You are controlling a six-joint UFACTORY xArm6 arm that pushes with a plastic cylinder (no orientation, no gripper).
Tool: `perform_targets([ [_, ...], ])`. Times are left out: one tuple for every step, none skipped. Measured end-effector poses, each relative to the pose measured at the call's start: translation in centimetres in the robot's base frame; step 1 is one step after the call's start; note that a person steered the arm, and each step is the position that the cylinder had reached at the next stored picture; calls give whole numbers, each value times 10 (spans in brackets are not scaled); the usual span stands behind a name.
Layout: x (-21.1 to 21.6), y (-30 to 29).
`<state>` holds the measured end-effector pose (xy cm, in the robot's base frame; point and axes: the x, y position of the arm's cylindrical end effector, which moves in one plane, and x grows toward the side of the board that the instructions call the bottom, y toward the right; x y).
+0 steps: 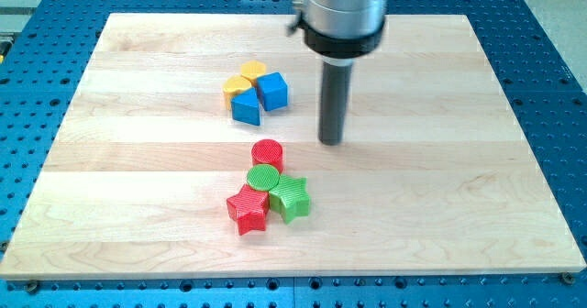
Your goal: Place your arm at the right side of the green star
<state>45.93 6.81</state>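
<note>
The green star lies on the wooden board below the centre, at the right of a tight cluster. A green cylinder touches its upper left, a red star lies to its left, and a red cylinder sits above the green cylinder. My tip is above and to the right of the green star, apart from it, level with the red cylinder and to that block's right.
A second cluster sits towards the view's top left of my tip: a yellow block, a yellow heart-like block, a blue cube and a blue block. The blue perforated table surrounds the board.
</note>
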Motion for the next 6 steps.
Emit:
perform_targets([
  [37, 56],
  [88, 78],
  [114, 78],
  [115, 93],
  [116, 106],
  [116, 117],
])
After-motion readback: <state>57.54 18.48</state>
